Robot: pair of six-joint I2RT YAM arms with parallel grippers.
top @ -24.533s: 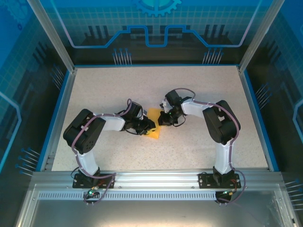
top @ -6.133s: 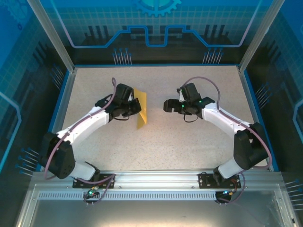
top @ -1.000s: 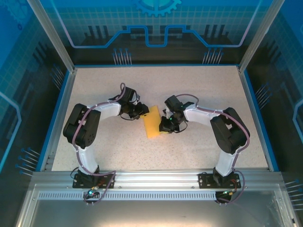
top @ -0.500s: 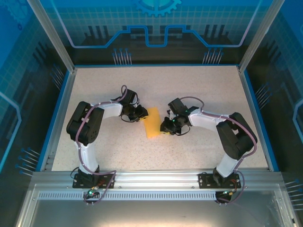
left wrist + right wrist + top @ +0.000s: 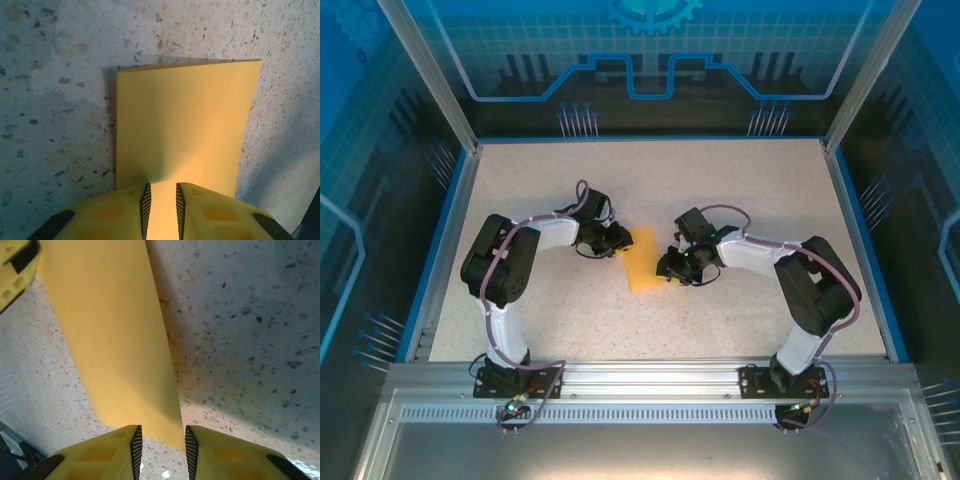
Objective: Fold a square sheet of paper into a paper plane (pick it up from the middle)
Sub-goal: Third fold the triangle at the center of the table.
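Note:
The square sheet of paper [image 5: 641, 260] is folded in half into an orange-yellow rectangle and lies flat on the speckled table between the two arms. My left gripper [image 5: 620, 240] sits low at its far left end. In the left wrist view the paper [image 5: 182, 120] runs under that gripper [image 5: 162, 186], whose jaws stand narrowly apart over it. My right gripper [image 5: 667, 268] is at the paper's near right edge. It [image 5: 161, 429] is open, with the near corner of the paper [image 5: 110, 330] between its fingers. No paper plane shape is visible.
The speckled table [image 5: 740, 190] is bordered by a blue rim [image 5: 450, 240] and transparent walls. A yellow finger of the left gripper [image 5: 15, 265] shows at the top left of the right wrist view. Bare tabletop lies behind and in front of the paper.
Over the last second the right gripper has closed in on the paper's near right edge and the left arm has shifted slightly. Six seconds ago the left gripper had the paper farther left and back.

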